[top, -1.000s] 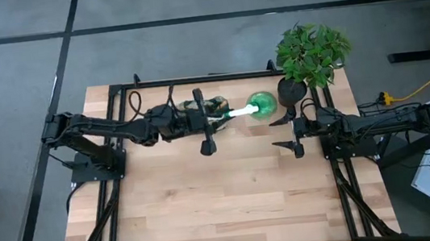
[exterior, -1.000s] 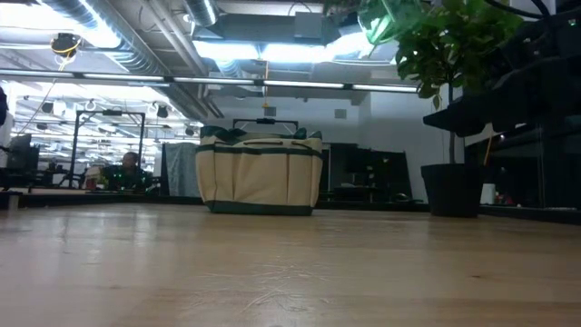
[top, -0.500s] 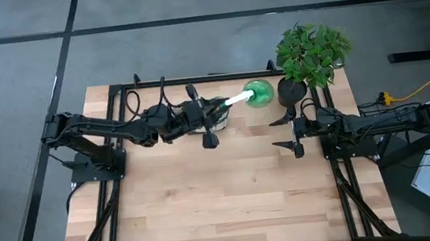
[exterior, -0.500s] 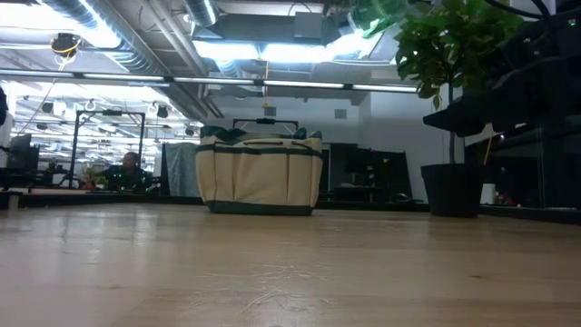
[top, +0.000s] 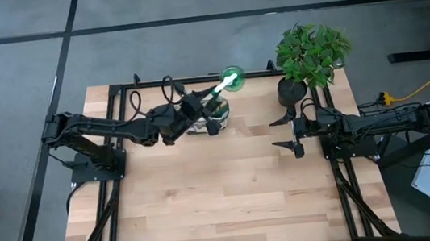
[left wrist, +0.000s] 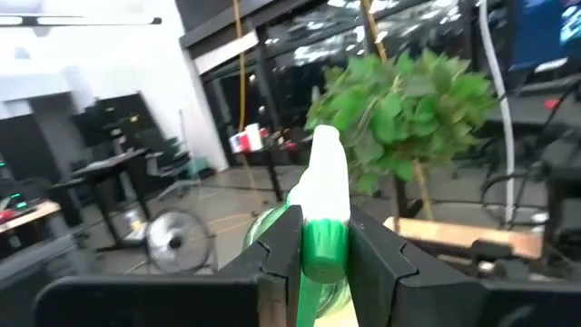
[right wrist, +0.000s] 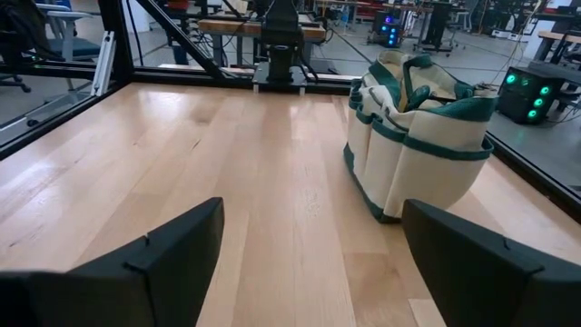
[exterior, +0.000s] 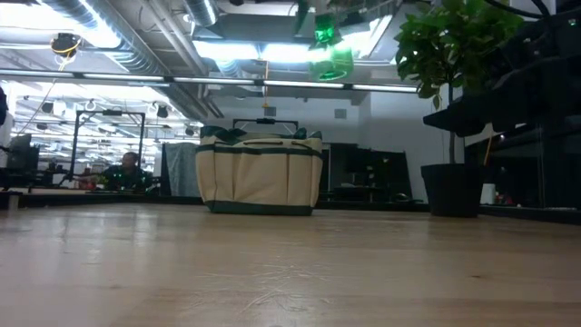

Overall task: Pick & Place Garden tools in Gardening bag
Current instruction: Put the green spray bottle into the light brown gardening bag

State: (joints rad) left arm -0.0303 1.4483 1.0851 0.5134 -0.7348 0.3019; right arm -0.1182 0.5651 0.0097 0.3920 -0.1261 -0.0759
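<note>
My left gripper [top: 206,101] is shut on the bright green-and-white hard plastic item [top: 227,80], above the gardening bag [top: 213,121]. The item has a white stem and a round green end. In the low view it [exterior: 329,50] hangs high above the cream-and-green bag [exterior: 259,174], over its right end. The bag stands on its base at the far middle of the table. My right gripper [top: 289,131] is open and empty, right of the bag and near the plant pot. The trowel, rake and shears are not in view. My left gripper pinches the item's green collar [left wrist: 323,251] between its two fingers [left wrist: 280,247], just below the white stem [left wrist: 327,177]. The fingers slant up toward the table's far right. The item is lifted clear, and its round green end [top: 231,76] sticks out beyond the fingertips.
A potted green plant [top: 311,51] in a black pot [exterior: 451,189] stands at the far right corner, close to my right gripper. Bare wooden table [top: 223,192] stretches toward the near edge. A person [exterior: 130,169] sits in the room beyond.
My left gripper has swung the green-and-white item from lying toward the table's right to pointing toward the far edge. It has tipped upward and drawn back toward the left over the bag. In the low view the item has come from the upper right to above the bag.
</note>
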